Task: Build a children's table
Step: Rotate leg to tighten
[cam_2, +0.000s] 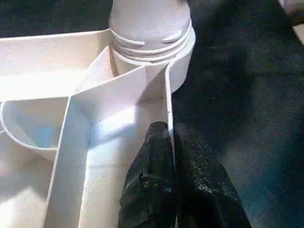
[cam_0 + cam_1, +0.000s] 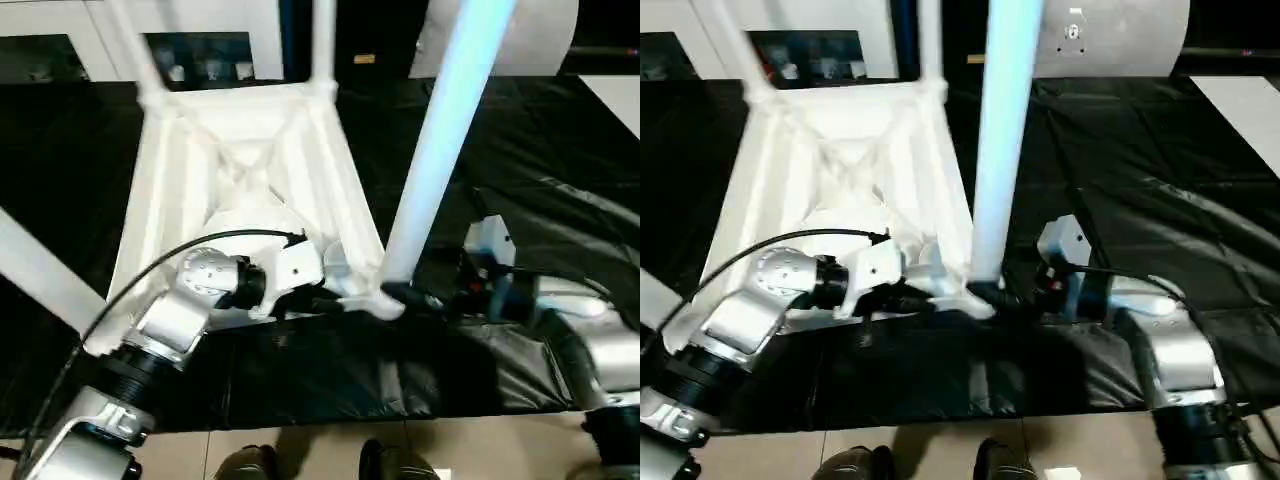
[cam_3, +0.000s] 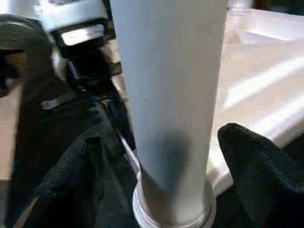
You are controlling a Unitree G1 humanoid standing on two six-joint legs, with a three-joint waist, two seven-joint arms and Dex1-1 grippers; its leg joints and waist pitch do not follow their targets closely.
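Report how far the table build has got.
Done: the tabletop lies underside up with legs standing in its far corners. In hand: the near leg stands in its socket; the left tool pinches the rim beside it, the right tool stands open around it. Left: final seating check.

No readable text, label, brand, number or sign can be made out on anything in these views.
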